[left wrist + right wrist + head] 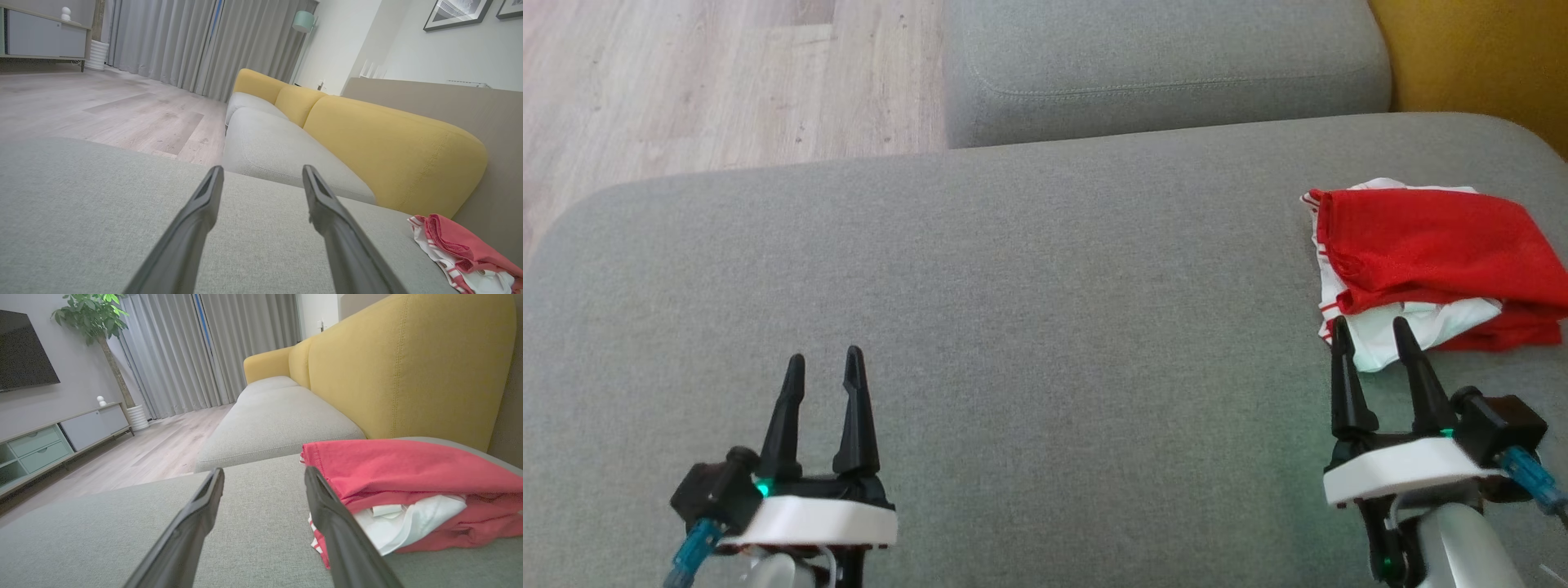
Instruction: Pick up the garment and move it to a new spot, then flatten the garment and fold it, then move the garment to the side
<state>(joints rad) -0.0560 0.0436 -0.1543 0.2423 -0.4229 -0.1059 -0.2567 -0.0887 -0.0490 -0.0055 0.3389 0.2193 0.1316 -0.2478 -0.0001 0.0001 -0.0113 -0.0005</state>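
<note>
Garment [1437, 253]: lying folded far right on cushion [1045, 286], long axis running left-right | right gripper [1370, 325]: hovering just near of it, spread, empty | left gripper [825, 357]: hovering near left, spread

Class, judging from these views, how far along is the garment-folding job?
Done, apparently: the red and white garment lies folded at the right edge of the grey cushion. In hand: nothing; the left gripper and right gripper stand open and empty. Left: seemingly nothing, though the fold looks loose.
</note>
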